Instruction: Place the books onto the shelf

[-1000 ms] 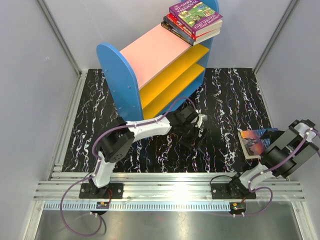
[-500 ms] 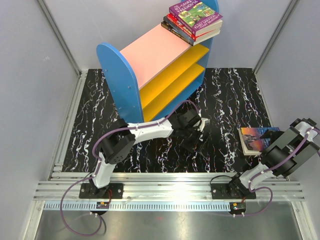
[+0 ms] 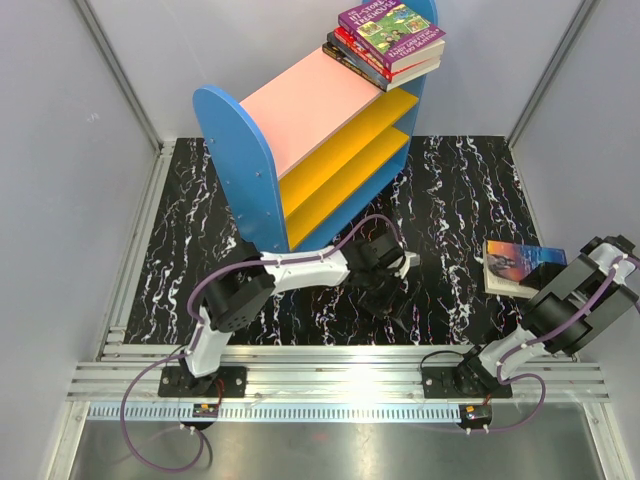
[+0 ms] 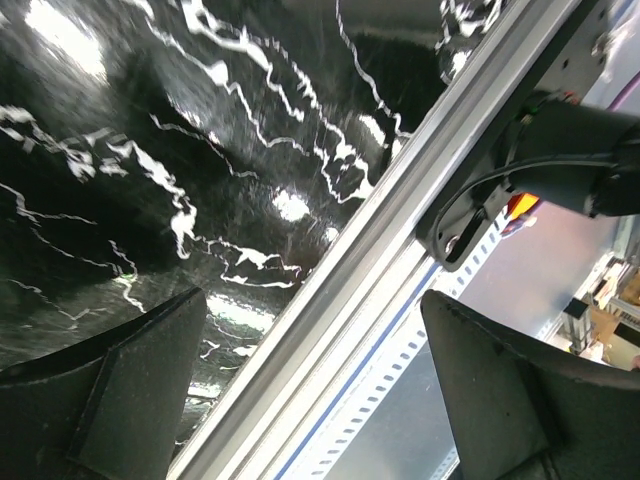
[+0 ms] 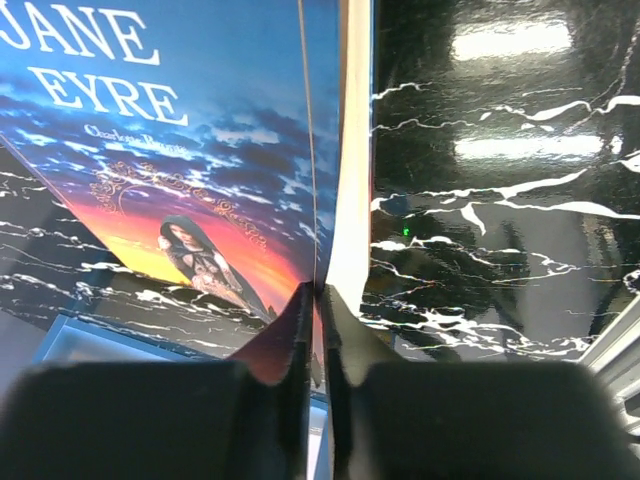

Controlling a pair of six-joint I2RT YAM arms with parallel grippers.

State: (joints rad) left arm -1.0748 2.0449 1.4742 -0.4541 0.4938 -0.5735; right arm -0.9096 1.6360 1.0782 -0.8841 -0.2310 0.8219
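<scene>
Three books point(image 3: 388, 42) lie stacked at the far end of the shelf's pink top board point(image 3: 300, 105). A dark blue book titled "Jane Eyre" point(image 3: 518, 264) point(image 5: 170, 150) is at the right side of the table. My right gripper point(image 3: 543, 273) point(image 5: 320, 297) is shut on its near edge, the jaws pinched narrowly where the cover meets the white page block. The book's near edge looks tilted up off the table. In front of the shelf, my left gripper point(image 3: 388, 292) point(image 4: 312, 300) hangs open and empty over the table's near edge.
The black marbled tabletop point(image 3: 460, 200) ends in aluminium rails point(image 3: 330, 375) point(image 4: 400, 230) at the near side. Grey walls close in left and right. The right arm's base point(image 4: 560, 150) shows in the left wrist view.
My right gripper has closed on the Jane Eyre book, which has shifted slightly away and up. The left gripper has drawn back from the shelf toward the near edge, still open.
</scene>
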